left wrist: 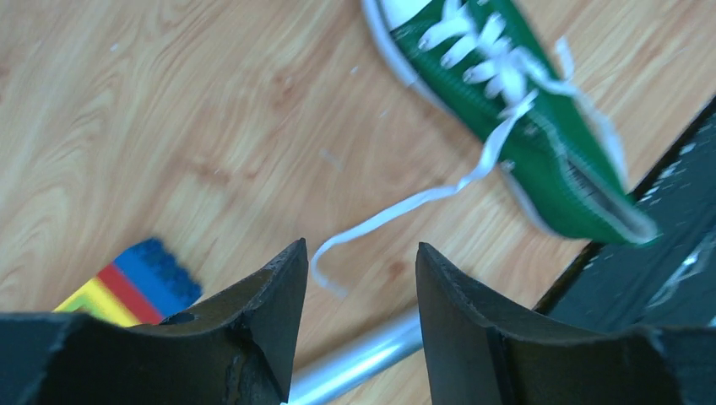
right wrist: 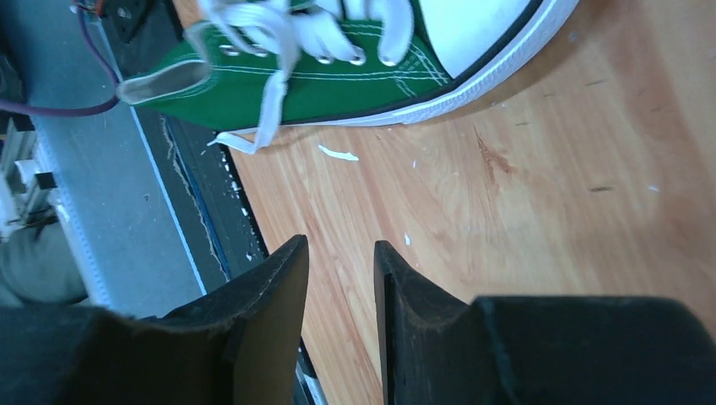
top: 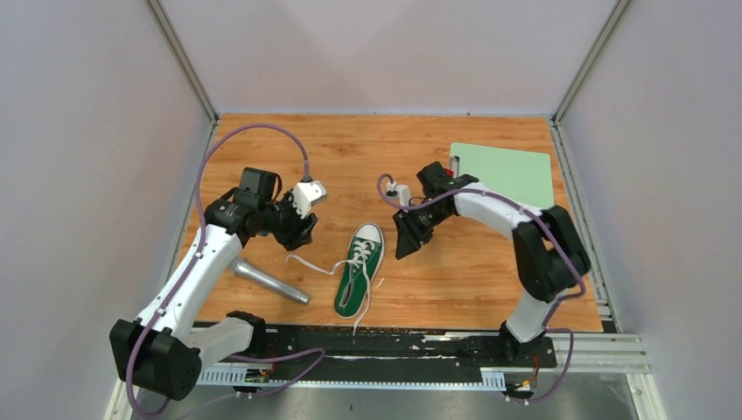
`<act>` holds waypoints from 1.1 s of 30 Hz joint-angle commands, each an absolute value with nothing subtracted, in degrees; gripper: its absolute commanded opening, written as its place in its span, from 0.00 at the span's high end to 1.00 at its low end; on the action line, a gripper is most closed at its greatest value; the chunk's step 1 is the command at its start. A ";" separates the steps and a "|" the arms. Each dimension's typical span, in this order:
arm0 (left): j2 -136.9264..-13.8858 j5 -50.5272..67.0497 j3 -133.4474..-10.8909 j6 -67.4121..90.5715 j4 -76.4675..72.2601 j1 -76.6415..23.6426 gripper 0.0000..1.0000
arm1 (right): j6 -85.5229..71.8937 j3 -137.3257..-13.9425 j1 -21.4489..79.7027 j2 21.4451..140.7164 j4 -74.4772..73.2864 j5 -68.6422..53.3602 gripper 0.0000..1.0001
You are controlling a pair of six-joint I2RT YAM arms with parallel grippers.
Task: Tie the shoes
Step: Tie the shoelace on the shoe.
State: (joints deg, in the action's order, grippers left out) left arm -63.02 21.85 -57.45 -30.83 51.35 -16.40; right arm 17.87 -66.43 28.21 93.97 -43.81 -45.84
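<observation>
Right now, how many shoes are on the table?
1. The green sneaker lies on the wooden table, centre, near the front edge. No second shoe is in view.

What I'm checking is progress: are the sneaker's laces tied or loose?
Loose. One lace trails left across the table, another toward the near edge; no bow shows.

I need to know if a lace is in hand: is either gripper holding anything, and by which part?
Nothing is held. The left gripper and the right gripper both stand open and empty; the lace lies loose on the table.
</observation>
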 commanded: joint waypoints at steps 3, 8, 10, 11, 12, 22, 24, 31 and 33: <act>-66.80 36.38 -54.19 -13.44 40.52 -17.17 0.44 | 11.02 -69.21 33.83 106.51 -40.56 -45.62 0.65; -76.08 42.24 -54.66 -9.24 38.88 -18.74 0.45 | 9.28 -71.68 35.85 113.15 -40.06 -50.27 0.62; -79.31 45.62 -54.22 -7.37 37.11 -19.67 0.44 | 8.03 -72.83 35.84 115.02 -40.25 -53.11 0.59; -81.20 46.10 -54.09 -6.94 35.78 -20.67 0.44 | 7.67 -73.20 35.81 115.75 -40.25 -54.24 0.55; -82.21 46.04 -54.16 -6.28 35.20 -21.85 0.44 | 7.19 -73.63 35.85 116.43 -40.26 -54.92 0.51; -103.04 47.75 -62.29 -2.50 29.09 -22.86 0.66 | 0.85 -80.84 33.02 123.82 -38.34 -56.04 0.64; -105.33 48.45 -63.48 -1.54 27.02 -22.85 0.72 | 0.36 -82.71 30.85 125.45 -38.15 -57.26 0.73; -107.68 48.02 -67.69 -1.82 27.75 -21.90 0.79 | 0.35 -84.02 27.49 126.60 -36.44 -57.54 0.80; -107.44 47.11 -69.01 -2.26 29.25 -21.58 0.79 | 0.35 -83.13 27.21 125.50 -36.47 -56.75 0.79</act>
